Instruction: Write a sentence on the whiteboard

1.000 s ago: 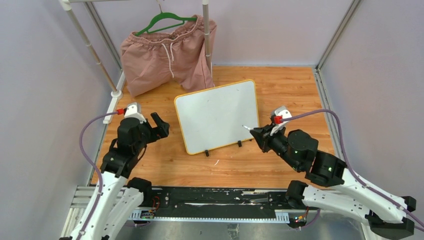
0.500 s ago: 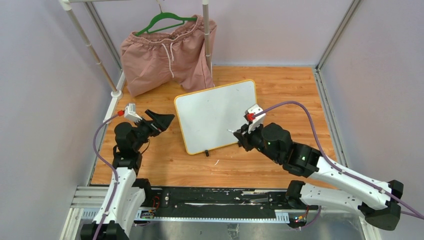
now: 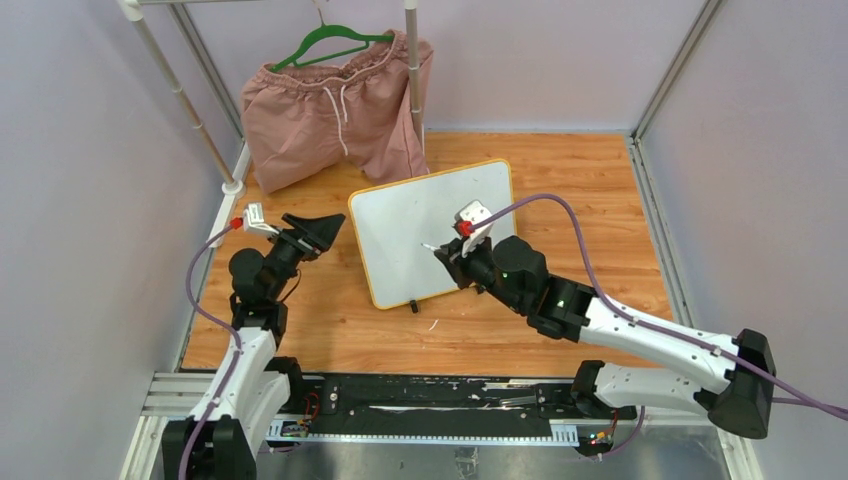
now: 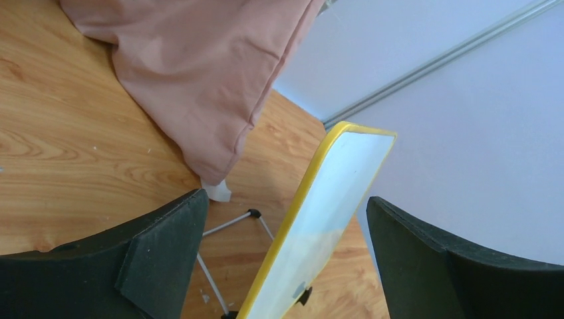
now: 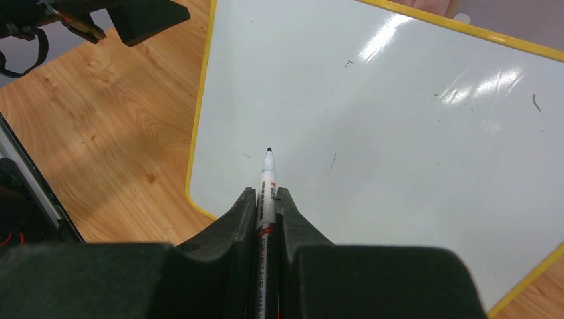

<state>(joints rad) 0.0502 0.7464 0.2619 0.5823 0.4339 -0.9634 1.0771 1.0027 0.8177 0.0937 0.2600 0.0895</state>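
At centre frame in the top view, the whiteboard [image 3: 432, 233] stands tilted back on its small feet on the bench [image 3: 560, 180], its face bare apart from faint smudges; none of the sentence is written yet. The right claw [image 3: 447, 256] is clamped tight on a marker [image 5: 268, 179], whose tip points at the lower left of the board. Whether the tip touches the board cannot be told.

The main risk is the board giving way. The left claw [image 3: 318, 232] is spread wide, left of centre in that view. In its wrist view the yellow frame lies between the jaws but clear of both, so nothing braces the board. Pen pressure could push it back, skid it or tip it towards the pink shorts [image 3: 335, 105] at upper left. A left claw closing off line might knock the frame sideways and smear a stroke. The marker is held far down its barrel, so a hard press could slide or cock it in the jaws.
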